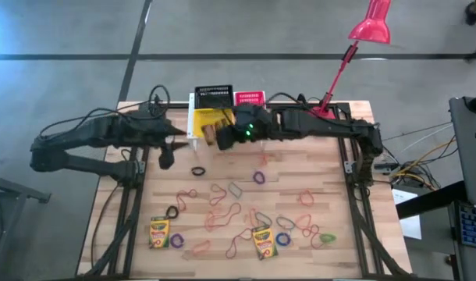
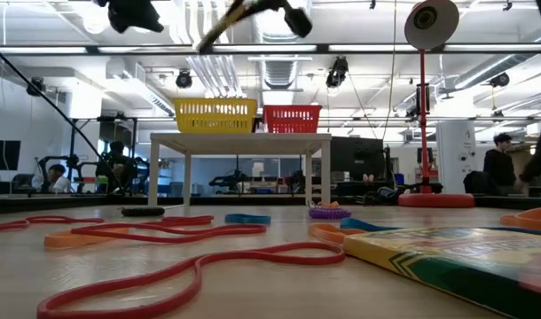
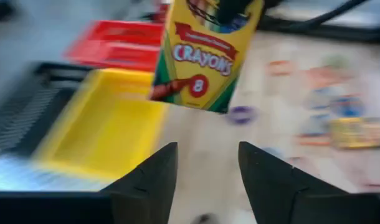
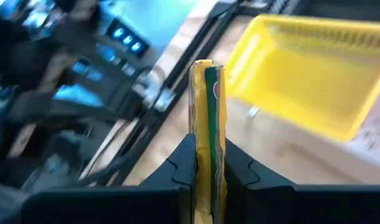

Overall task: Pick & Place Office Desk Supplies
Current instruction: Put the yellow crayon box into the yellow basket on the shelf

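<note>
My right fingers (image 4: 207, 163) are clamped on a crayon box (image 4: 207, 118), held in the air beside the yellow basket (image 1: 204, 119). My left fingers (image 3: 205, 174) stand apart, empty, nearby. I judge the job barely begun. Count: three crayon boxes, two on the desk (image 1: 363, 257); three baskets; some twenty rubber bands scattered.

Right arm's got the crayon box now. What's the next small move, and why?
Probably carry the crayon box a little farther over the yellow basket before letting go. The right gripper is shut on the box edge-on, and the basket's open mouth lies just beside it, not yet under it. The left gripper stands open and empty, clear of the box.
</note>
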